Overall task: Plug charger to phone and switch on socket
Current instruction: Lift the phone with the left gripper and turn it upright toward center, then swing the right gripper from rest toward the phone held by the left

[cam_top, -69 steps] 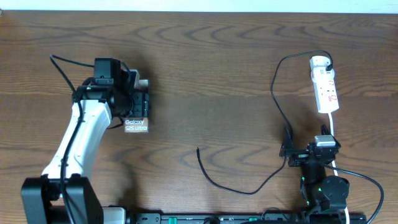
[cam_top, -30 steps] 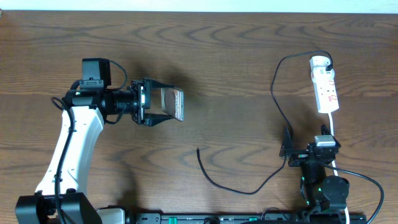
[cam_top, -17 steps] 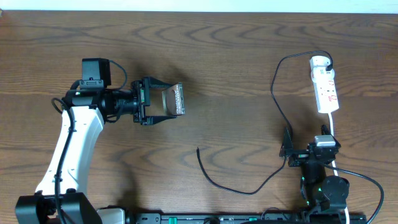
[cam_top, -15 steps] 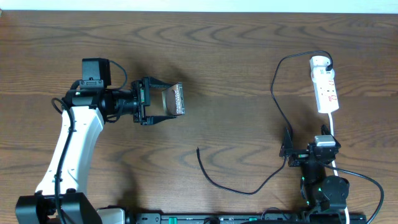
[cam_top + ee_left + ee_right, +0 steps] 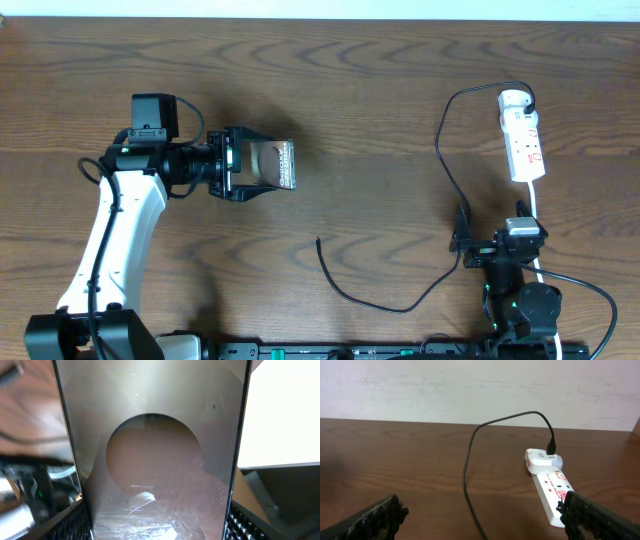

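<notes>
Plainly, the phone (image 5: 268, 162) is a stiff, smooth slab. It is light enough for one arm, but slippery on its glassy faces and likely to crack if dropped. Its long edges are the place to hold it, leaving the port end free. The left tool (image 5: 289, 166) does just that: its jaws stand apart by the phone's width and clamp the two long edges. It holds the phone tilted and lifted off the worktop (image 5: 380, 80), left of centre. In the left wrist view the phone's face fills the frame between the ribbed pads (image 5: 81, 522).

The charger (image 5: 438, 148) is thin and limp and will flop. I judge the grip should fall just behind its plug tip (image 5: 319, 241), which lies loose near the middle of the worktop. Its other end sits in the socket (image 5: 522, 140) at far right. The right tool (image 5: 480, 522) hangs spread wide and empty, short of the socket.
</notes>
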`<act>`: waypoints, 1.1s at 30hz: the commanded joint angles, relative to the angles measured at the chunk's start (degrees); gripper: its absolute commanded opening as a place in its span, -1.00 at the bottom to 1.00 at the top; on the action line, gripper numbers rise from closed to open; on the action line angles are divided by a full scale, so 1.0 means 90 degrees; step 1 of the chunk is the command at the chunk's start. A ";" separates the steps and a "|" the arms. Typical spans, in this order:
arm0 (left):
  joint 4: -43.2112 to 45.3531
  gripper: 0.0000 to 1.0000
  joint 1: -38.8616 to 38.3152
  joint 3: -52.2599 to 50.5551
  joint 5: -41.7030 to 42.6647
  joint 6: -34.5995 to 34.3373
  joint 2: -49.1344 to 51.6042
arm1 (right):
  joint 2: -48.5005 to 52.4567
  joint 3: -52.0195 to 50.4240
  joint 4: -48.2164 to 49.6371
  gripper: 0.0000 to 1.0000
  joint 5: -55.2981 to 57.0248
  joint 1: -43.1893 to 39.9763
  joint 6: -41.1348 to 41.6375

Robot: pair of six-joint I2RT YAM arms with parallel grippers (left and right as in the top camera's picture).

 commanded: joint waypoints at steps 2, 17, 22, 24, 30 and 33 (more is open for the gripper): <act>-0.0204 -0.85 0.0039 -0.0005 -0.0777 0.1095 -0.0141 | -0.0034 -0.0007 -0.0029 0.98 0.0002 0.0032 -0.0051; -0.0600 -0.86 0.0022 -0.0005 -0.1870 0.1549 -0.0138 | -0.0034 -0.0007 0.0005 0.98 0.0002 0.0032 -0.0053; -0.0600 -0.85 0.0022 -0.0005 -0.1870 0.1552 -0.0138 | -0.0034 -0.0007 0.0236 0.98 -0.0112 0.0032 -0.0007; -0.0602 -0.86 0.0022 -0.0005 -0.1870 0.1554 -0.0138 | -0.0034 -0.0007 0.0444 0.98 -0.0238 0.0032 -0.0005; -0.0600 -0.86 0.0022 -0.0005 -0.1870 0.1554 -0.0138 | -0.0034 -0.0007 0.1231 0.99 -0.1039 0.0029 0.0214; -0.0600 -0.85 0.0022 -0.0005 -0.1870 0.1554 -0.0138 | -0.0032 0.0015 0.1452 0.99 -0.1773 0.0029 0.0223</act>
